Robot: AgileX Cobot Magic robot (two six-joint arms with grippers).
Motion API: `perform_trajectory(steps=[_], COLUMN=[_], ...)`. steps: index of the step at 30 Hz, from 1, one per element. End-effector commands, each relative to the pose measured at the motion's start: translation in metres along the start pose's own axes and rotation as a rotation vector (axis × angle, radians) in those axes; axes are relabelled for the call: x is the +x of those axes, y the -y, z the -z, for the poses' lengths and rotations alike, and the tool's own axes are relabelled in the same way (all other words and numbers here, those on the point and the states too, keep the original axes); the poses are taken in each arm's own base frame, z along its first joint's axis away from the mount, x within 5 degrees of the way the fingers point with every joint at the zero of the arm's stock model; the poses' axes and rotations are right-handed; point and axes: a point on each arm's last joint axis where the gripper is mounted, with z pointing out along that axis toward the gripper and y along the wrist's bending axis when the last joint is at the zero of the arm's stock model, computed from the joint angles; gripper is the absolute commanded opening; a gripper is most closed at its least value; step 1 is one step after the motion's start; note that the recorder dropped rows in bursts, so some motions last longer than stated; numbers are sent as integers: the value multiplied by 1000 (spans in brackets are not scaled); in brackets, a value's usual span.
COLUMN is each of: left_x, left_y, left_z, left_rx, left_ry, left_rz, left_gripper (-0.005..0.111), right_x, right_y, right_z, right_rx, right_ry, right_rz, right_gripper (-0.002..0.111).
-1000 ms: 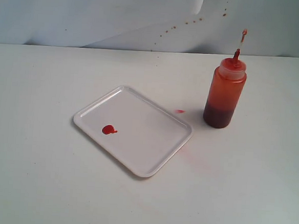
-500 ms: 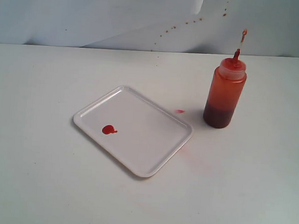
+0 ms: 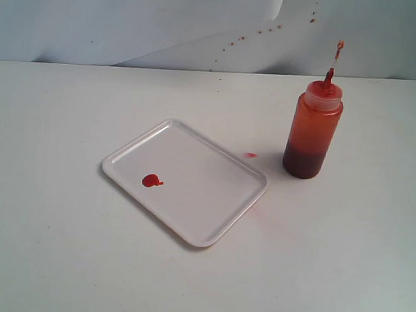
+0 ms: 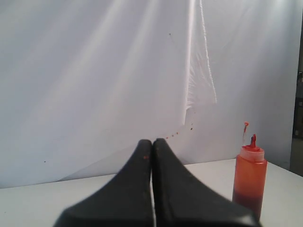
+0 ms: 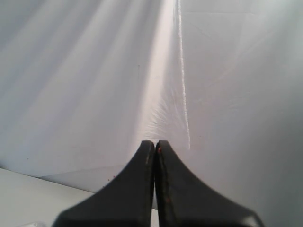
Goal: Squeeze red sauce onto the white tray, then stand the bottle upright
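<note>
The white tray lies flat near the middle of the table, turned at an angle. A glossy blob of red sauce sits on its left part. The bottle stands upright to the right of the tray, nozzle up with its cap hanging on the tether; the left wrist view also shows the bottle, far from that gripper. Neither arm appears in the exterior view. My left gripper is shut with nothing in it. My right gripper is shut and empty too, facing the white backdrop.
A small pale-red smear marks the table between tray and bottle. A faint pink stain lies by the tray's right corner. The white cloth backdrop carries red specks and hangs behind the table.
</note>
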Motion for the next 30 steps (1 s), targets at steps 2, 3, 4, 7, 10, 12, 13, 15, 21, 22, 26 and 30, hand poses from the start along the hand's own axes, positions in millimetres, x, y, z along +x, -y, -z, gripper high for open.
perform_trajectory(steps=[2, 3, 4, 7, 10, 12, 13, 15, 21, 22, 26, 30], left_x=[1, 1, 1, 1, 1, 2, 2, 3, 9, 11, 29, 42], left_y=[0, 0, 0, 0, -1, -1, -1, -2, -2, -2, -3, -3], left_z=[0, 0, 0, 0, 0, 0, 0, 0, 1, 1, 1, 1], left_rx=[-2, -2, -2, -2, -7, -9, -13, -17, -17, -16, -10, -10], left_ry=[1, 1, 1, 0, -4, -7, -12, -23, -91, -115, -172, -197], left_rz=[18, 18, 18, -4, -51, -66, -72, -77, -148, -149, -113, -68], left_gripper=[0, 0, 0, 0, 0, 0, 0, 0, 0, 0, 0, 0], right_x=[2, 2, 2, 2, 2, 2, 2, 2, 2, 2, 2, 2], right_y=[-1, -1, -1, -1, -1, -1, -1, -1, -1, -1, -1, -1], right_z=[1, 1, 1, 1, 1, 1, 1, 1, 1, 1, 1, 1], right_rx=[-3, -3, -3, -3, -3, -3, -3, -3, -3, -3, -3, -3], right_ry=[-4, -4, -4, -4, -4, -4, -4, -4, -4, -4, -4, -4], right_rz=[-11, -11, -11, -11, -11, -11, -11, -11, -11, -11, -11, -11], right_gripper=[0, 0, 0, 0, 0, 0, 0, 0, 0, 0, 0, 0])
